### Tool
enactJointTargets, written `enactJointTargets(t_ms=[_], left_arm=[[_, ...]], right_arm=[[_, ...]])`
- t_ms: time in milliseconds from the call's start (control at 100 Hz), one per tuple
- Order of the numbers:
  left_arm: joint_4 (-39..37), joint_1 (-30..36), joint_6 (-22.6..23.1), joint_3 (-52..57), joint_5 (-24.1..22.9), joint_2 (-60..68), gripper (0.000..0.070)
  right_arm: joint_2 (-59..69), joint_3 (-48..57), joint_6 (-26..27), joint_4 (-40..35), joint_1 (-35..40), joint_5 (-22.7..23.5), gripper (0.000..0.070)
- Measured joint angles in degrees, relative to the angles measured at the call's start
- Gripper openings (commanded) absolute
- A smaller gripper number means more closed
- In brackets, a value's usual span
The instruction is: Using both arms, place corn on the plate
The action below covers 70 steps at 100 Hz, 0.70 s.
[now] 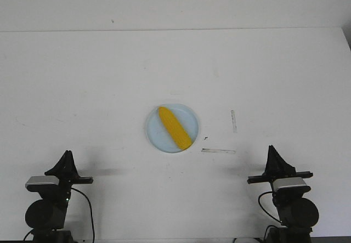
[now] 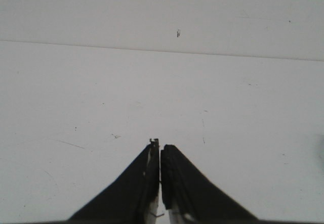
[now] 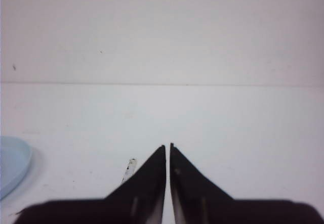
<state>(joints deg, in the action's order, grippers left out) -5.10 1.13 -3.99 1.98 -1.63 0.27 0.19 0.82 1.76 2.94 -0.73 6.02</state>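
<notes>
- While both arms sit folded at the near edge of the table (image 1: 82, 78), the left gripper (image 1: 67, 156) stands nearer than the plate (image 1: 189, 117) and well off to its left side; its jaws are pressed together with only a hairline seam between them, and nothing is held.
- Mirroring it, the right gripper (image 1: 272, 151) stands nearer than the plate and well off to its right side, its jaws likewise closed to a thin seam on nothing.
- Between the right gripper and the plate, two short strips of worn tape (image 1: 218, 151) mark the tabletop, just beside the plate's right rim.
- Farther out, the corn (image 1: 174, 126) lies flat inside the plate, set diagonally, its pointed end toward the plate's far-left rim and its blunt end close to the near-right rim, perhaps just reaching it.
- Judging from this, the placing looks done, and the step in hand is parking: keep both arms low, closed and well apart from the plate so no cable or finger nudges it.
- If a correction were wanted, it would be a gentle inward nudge of the blunt end, as the cob looks rounded and could roll.
</notes>
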Motion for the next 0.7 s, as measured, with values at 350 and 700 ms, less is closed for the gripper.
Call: enactJointTargets(t_ms=[350, 700], left_arm=[[0.02, 0.02, -0.02, 0.00, 0.00, 0.00, 0.0001], [0.02, 0.02, 0.00, 0.00, -0.02, 0.00, 0.0001]], right_arm=[[-0.11, 0.00, 0.00, 0.31, 0.02, -1.62, 0.0015], [-0.11, 0.00, -0.02, 0.31, 0.33, -1.22, 0.0015]])
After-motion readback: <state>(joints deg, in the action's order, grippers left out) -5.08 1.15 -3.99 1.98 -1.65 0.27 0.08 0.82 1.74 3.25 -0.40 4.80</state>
